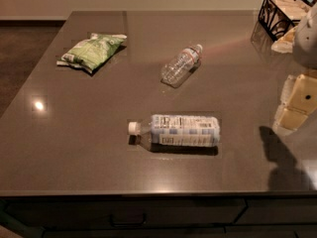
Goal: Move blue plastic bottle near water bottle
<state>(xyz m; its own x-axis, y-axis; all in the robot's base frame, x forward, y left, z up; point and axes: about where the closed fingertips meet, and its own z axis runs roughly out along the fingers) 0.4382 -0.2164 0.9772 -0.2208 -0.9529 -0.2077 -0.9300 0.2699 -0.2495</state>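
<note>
The blue plastic bottle [178, 131] lies on its side in the middle front of the dark countertop, with its white cap pointing left. The water bottle [181, 65] lies on its side farther back, tilted, with its cap pointing to the back right. The two bottles are well apart. My gripper [295, 108] hangs above the counter at the right edge of the camera view, to the right of the blue plastic bottle. Its yellow fingers [303, 94] are open and hold nothing.
A green snack bag [91, 51] lies at the back left of the countertop [74, 133]. A black wire basket [282, 14] with pale items stands at the back right corner. The counter's front edge runs along the bottom, with drawers below.
</note>
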